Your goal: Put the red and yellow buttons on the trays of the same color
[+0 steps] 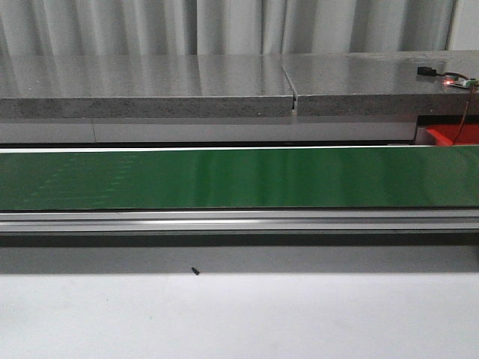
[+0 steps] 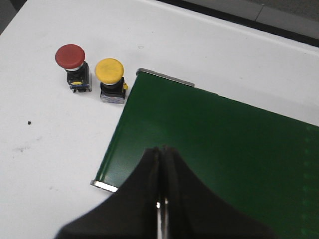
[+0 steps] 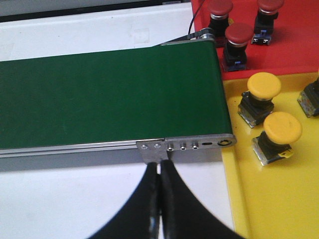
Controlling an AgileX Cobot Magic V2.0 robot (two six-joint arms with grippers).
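Note:
In the left wrist view a red button and a yellow button stand side by side on the white table, just off the end of the green belt. My left gripper hangs shut and empty over that belt end. In the right wrist view the red tray holds three red buttons and the yellow tray holds yellow buttons, with another button cut off at the frame's edge. My right gripper is shut and empty beside the belt's other end. Neither gripper shows in the front view.
The green conveyor belt runs across the front view with a metal rail along its near side. A grey stone slab lies behind it. A corner of the red tray and a small circuit board sit at the far right.

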